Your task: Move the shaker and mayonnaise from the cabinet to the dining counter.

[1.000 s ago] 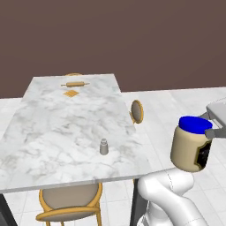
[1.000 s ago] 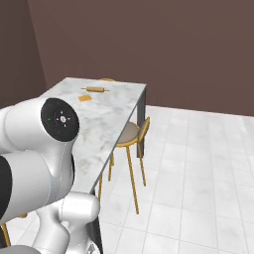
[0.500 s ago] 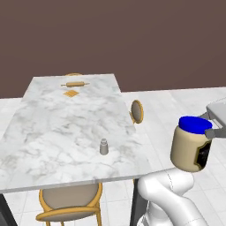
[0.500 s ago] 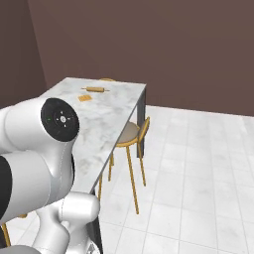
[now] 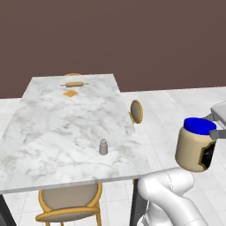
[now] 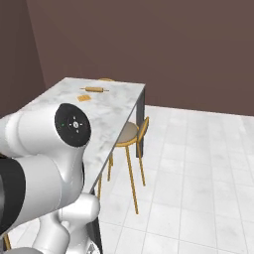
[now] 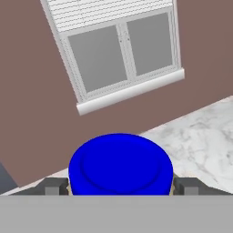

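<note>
The mayonnaise [image 5: 195, 145], a cream jar with a blue lid and a dark label, hangs in the air off the right side of the dining counter [image 5: 53, 119]. My gripper [image 5: 212, 132] is shut on it near the lid. In the hand view the blue lid [image 7: 120, 164] sits between my two fingertips [image 7: 55, 186], with a corner of marble behind it. The small grey shaker [image 5: 103, 147] stands upright on the counter near its front right corner, well left of the jar. The cabinet is out of view.
A rolling pin [image 5: 74, 84] and a small orange piece [image 5: 69, 93] lie at the counter's far end. Orange-wood chairs stand at the right side [image 5: 136, 111], the front [image 5: 68, 203] and the far end. White tiled floor stretches to the right. A window [image 7: 118, 50] faces the hand.
</note>
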Available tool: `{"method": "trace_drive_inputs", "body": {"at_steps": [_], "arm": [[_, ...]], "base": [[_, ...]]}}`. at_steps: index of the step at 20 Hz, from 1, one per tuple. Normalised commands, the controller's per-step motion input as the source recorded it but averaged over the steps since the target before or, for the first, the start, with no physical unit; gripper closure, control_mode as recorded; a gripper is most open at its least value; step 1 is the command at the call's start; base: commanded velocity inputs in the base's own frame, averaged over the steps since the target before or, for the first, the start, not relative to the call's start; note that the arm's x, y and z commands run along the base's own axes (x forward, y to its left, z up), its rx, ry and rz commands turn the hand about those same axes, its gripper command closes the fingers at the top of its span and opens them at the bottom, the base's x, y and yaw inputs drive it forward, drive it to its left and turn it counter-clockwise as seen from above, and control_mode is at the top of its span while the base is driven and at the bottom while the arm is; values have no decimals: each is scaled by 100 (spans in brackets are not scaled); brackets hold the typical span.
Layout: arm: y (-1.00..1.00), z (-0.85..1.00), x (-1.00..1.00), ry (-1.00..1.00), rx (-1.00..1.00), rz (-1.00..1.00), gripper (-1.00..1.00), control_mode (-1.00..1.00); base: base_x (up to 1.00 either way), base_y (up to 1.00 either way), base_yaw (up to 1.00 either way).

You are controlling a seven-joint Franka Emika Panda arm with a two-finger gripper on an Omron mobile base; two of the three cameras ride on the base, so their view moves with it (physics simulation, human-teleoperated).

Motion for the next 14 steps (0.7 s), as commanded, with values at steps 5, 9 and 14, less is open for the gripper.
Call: {"method": "trace_drive_inputs", "body": {"at_steps": [5,9,14], "arm": [[-30,-13,23,0,0,4,100,-100],[-23,-15,47,0,0,9,100,-100],[-12,-17,48,-2,-8,8,100,-100]], "base": [[0,0,0],[0,0,0],[0,0,0]]}}
